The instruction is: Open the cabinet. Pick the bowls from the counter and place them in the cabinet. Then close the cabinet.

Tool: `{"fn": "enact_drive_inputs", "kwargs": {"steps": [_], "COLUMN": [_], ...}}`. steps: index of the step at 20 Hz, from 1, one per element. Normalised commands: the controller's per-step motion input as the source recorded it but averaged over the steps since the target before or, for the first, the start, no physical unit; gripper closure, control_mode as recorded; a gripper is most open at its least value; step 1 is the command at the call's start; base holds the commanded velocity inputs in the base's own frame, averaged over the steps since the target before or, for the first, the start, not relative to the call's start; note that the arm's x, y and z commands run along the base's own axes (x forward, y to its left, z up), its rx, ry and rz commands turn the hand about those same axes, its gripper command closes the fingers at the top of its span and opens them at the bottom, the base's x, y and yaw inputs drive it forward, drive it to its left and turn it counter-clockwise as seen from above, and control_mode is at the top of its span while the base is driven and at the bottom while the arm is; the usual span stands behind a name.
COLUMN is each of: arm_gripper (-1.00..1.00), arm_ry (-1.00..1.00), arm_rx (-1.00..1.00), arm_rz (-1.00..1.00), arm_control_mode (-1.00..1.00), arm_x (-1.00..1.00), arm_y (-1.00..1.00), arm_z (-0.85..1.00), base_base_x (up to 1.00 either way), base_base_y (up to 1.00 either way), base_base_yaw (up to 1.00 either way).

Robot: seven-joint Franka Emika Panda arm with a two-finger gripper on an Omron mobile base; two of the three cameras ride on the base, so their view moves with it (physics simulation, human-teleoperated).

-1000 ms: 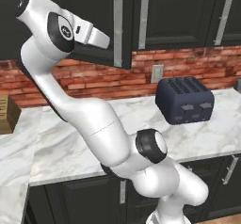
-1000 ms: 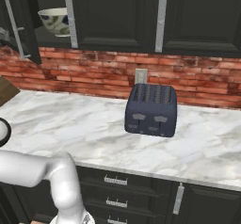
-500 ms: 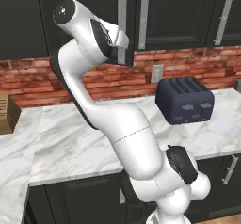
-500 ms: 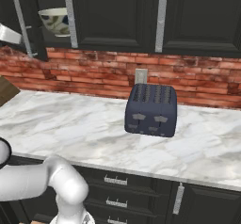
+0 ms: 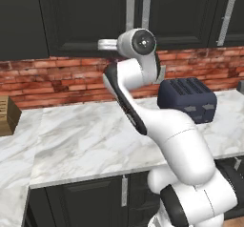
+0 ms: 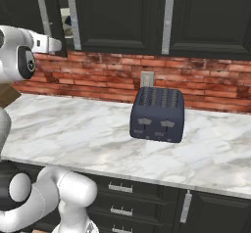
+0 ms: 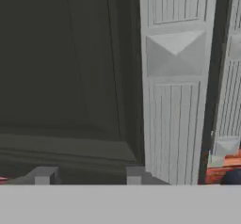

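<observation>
The tall black panelled two-door cabinet (image 5: 119,18) is seen above the red brick backsplash (image 5: 57,80), its pair of long vertical silver bar handles (image 5: 137,10) standing close together at the meeting edges of the doors. In the right base view a narrow gap is left between the doors, and through it a sliver of the cream-white bowl with dark blue marks (image 6: 65,21) is made out inside the cabinet. The white arm is raised in front of the doors, and the two-finger gripper (image 7: 88,175) is held right against the dark door panel, just beside one ribbed silver handle (image 7: 175,82). Its two finger tips (image 7: 43,175) are seen apart with nothing between them; whether they are closing cannot be told. The wide white marble counter with grey veins (image 5: 90,145) lies below, carrying a dark blue toaster (image 6: 157,114) near the wall, well apart from a wooden block (image 5: 8,115) at the far left
</observation>
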Motion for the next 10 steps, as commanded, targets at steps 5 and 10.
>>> {"fn": "enact_drive_inputs", "kwargs": {"steps": [5, 10], "arm_gripper": [-1.0, -1.0], "arm_ry": [-0.03, 0.0], "arm_rx": [0.01, 0.0], "arm_rz": [0.32, 0.21], "arm_control_mode": [-1.0, -1.0], "arm_x": [1.0, 1.0], "arm_y": [-0.66, -0.53], "arm_z": [-0.02, -0.09], "base_base_x": [0.0, 0.0], "base_base_y": [0.0, 0.0], "base_base_yaw": [0.0, 0.0]}}
